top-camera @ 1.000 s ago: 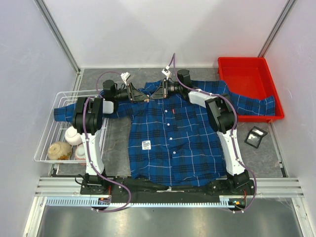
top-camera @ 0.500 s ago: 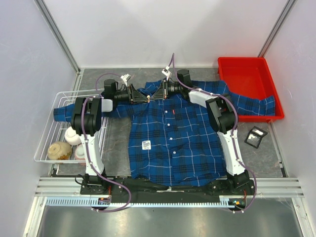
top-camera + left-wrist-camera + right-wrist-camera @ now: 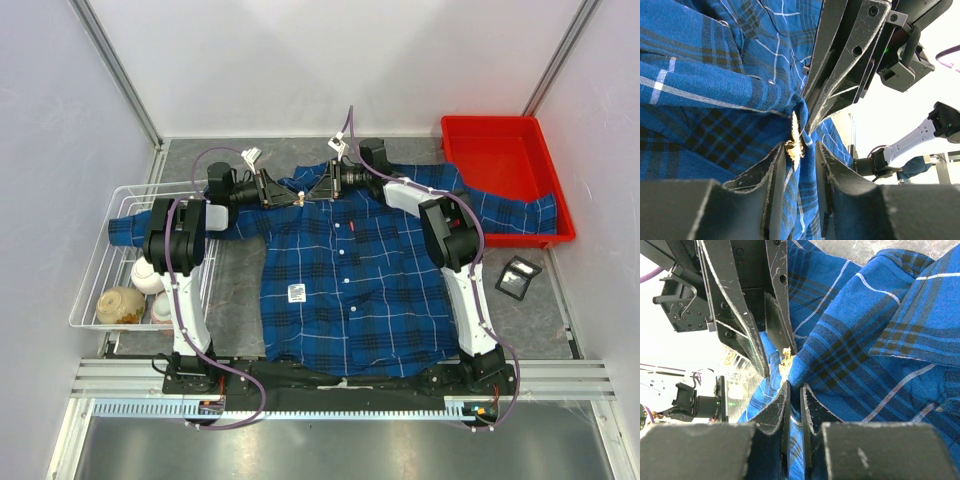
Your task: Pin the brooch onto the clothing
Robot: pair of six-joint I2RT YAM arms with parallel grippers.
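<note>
The blue-and-black plaid shirt (image 3: pixel 350 290) lies flat, collar at the far side. Both grippers meet at the collar. My left gripper (image 3: pixel 296 198) comes in from the left. In the left wrist view its jaws (image 3: pixel 799 147) stand narrowly apart around a fold of shirt (image 3: pixel 700 100), with the gold brooch (image 3: pixel 794 140) pressed at the left fingertip. My right gripper (image 3: pixel 311 194) is shut on a shirt fold (image 3: pixel 875 350) in the right wrist view (image 3: pixel 794 386). The brooch (image 3: pixel 786 356) sits just beyond its tips, against the left gripper's fingers (image 3: pixel 775 315).
A red bin (image 3: pixel 505 150) stands at the back right, with the shirt's sleeve draped over its front edge. A wire basket (image 3: pixel 100 290) at the left holds bowls (image 3: pixel 120 305) and the other sleeve. A small black box (image 3: pixel 519 277) lies at the right. A white label (image 3: pixel 296 293) is on the shirt.
The left wrist has shifted slightly to the left and back. Both grippers stay together at the collar. The shirt has not moved.
</note>
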